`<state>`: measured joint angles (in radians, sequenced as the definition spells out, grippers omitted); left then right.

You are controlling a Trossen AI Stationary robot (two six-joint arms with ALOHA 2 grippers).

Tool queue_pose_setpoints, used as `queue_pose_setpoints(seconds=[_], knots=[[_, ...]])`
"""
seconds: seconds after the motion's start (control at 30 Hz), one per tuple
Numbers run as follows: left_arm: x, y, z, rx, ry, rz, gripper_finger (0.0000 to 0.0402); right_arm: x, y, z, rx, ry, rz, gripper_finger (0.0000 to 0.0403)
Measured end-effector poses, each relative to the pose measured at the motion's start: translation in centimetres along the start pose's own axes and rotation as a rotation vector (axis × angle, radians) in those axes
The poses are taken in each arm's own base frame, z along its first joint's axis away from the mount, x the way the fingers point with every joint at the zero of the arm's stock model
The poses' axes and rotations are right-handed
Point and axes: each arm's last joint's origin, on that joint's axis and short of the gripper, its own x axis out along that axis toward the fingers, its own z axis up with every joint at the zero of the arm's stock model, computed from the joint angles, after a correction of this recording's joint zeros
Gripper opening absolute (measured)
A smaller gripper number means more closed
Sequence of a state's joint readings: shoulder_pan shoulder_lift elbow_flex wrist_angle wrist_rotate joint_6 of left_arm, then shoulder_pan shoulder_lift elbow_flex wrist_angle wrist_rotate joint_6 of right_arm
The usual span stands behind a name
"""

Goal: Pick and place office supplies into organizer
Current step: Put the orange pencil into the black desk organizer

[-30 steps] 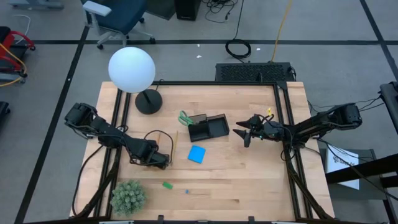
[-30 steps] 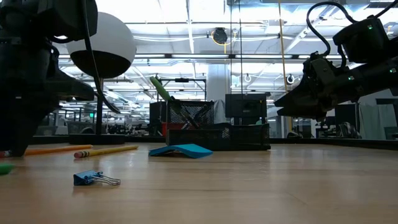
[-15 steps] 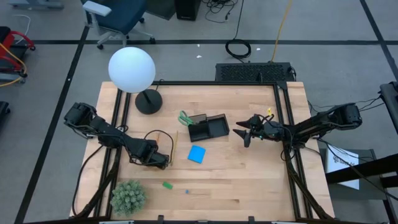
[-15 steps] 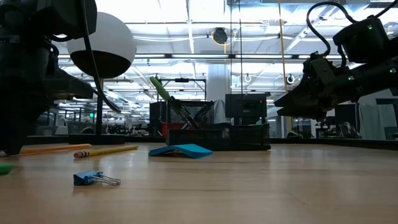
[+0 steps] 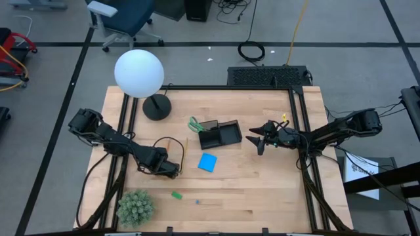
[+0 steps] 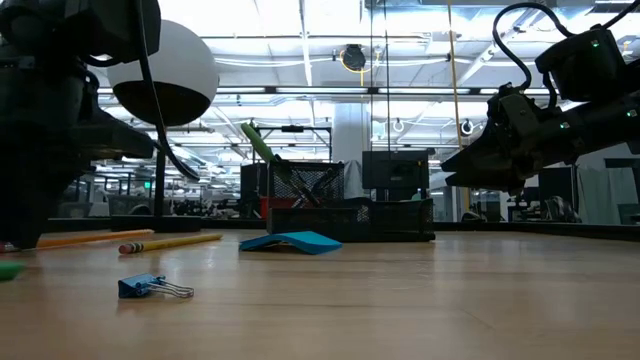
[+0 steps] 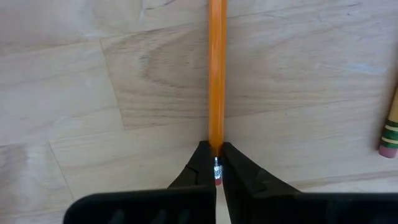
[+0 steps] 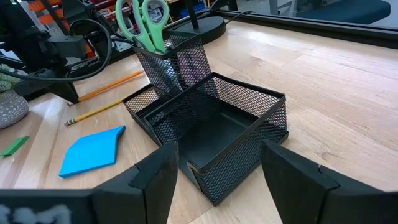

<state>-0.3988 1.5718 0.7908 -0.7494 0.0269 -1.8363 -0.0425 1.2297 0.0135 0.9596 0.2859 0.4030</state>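
Two thin orange-yellow pencils lie on the pale wooden table point(image 5: 262, 190), left of centre. Left gripper point(image 7: 216, 167) is down at the table surface; its jaws are pressed together on the eraser end of one pencil point(image 7: 216, 74), pinching it, shaft running straight away from the fingers. The second pencil point(image 7: 390, 127) lies just beside, apart from the first, only its eraser end showing in the left wrist view.

Right gripper point(image 5: 258, 139) hangs above the table right of centre, jaws spread wide and holding nothing, pointed at the black wire-mesh organizer point(image 8: 217, 124). Bare wood between its fingertips and the organizer's near wall.

Organizer sits mid-table: a low open tray compartment, seemingly nothing in it, and an upright mesh cup at its far left holding green-handled scissors point(image 8: 142, 18), handles up.

Blue square note pad point(image 5: 208, 162) lies flat just near of the organizer, apart from it. Small green eraser point(image 5: 176, 195) and tiny blue binder clip point(image 6: 152, 287) lie nearer the table's near edge, well apart from both grippers.

Far left: white globe lamp point(image 5: 139, 73) on a round black base. Near left corner: fuzzy green plant ball point(image 5: 135, 208). Right half of the table near of the right gripper is open wood.
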Motion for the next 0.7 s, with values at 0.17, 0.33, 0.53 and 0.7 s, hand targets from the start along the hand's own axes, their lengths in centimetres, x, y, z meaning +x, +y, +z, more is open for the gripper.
queue_pose_setpoints(seconds=[0.17, 0.33, 0.53, 0.7], knots=[[-0.2, -0.2, 0.0, 0.009, -0.008, 0.0, 0.0, 0.0, 0.0, 0.0, 0.0, 0.0, 0.0, 0.0217], [-0.3, -0.2, 0.0, 0.009, -0.013, -0.002, 0.0, 0.0, 0.0, 0.0, 0.0, 0.0, 0.0, 0.0217], [-0.8, -0.2, 0.1, 0.008, -0.015, -0.021, 0.0, 0.0, 0.0, 0.0, 0.0, 0.0, 0.0, 0.0217], [-2.0, 0.4, 0.6, -0.004, -0.039, -0.032, 0.0, 0.0, 0.0, 0.0, 0.0, 0.0, 0.0, 0.0217]])
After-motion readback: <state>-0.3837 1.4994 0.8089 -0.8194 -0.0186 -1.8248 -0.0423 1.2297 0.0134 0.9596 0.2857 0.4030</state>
